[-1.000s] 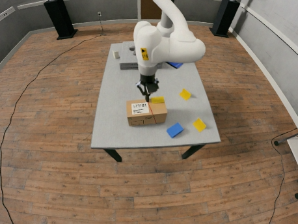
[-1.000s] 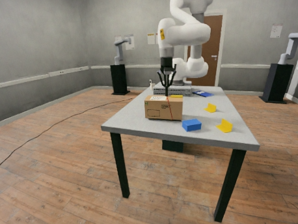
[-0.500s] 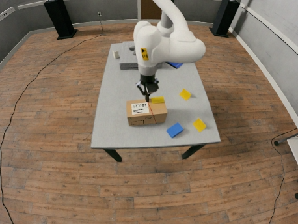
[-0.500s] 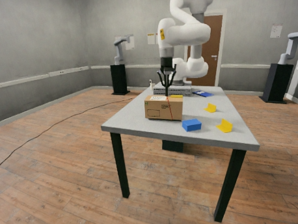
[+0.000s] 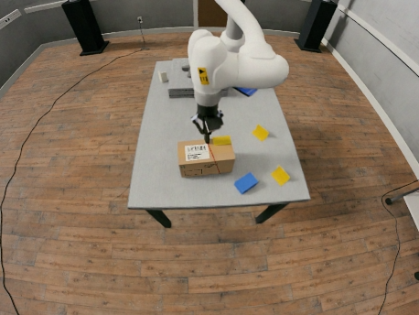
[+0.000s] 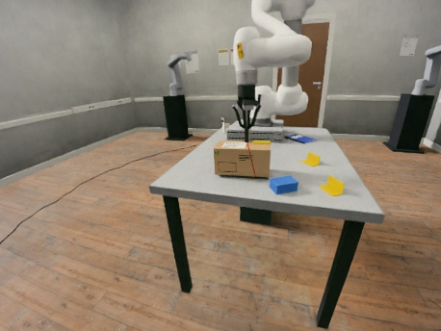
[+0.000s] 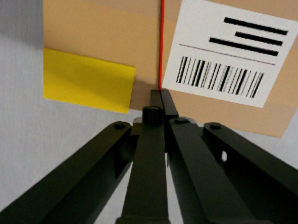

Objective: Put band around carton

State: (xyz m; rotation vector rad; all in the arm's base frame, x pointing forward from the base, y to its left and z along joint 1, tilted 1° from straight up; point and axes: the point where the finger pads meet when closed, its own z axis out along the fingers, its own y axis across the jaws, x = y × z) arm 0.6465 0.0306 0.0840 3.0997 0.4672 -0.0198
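A brown carton (image 5: 206, 157) with a white barcode label stands level near the middle of the grey table; it also shows in the exterior view (image 6: 242, 159). A thin red band (image 5: 214, 157) runs round it just right of the label, and in the wrist view (image 7: 161, 45) it runs straight up from my fingertips. A yellow corner guard (image 5: 222, 140) (image 7: 89, 80) sits on the carton's far top edge, to the side of the band, and the band does not lie over it. My gripper (image 7: 159, 103) (image 5: 207, 137) points down at that far edge, shut on the band.
Two more yellow guards (image 5: 260, 133) (image 5: 280, 175) and a blue block (image 5: 246, 182) lie on the table right of the carton. A grey fixture (image 5: 180, 84), a small white block (image 5: 163, 76) and a blue flat piece (image 5: 247, 91) are at the far end.
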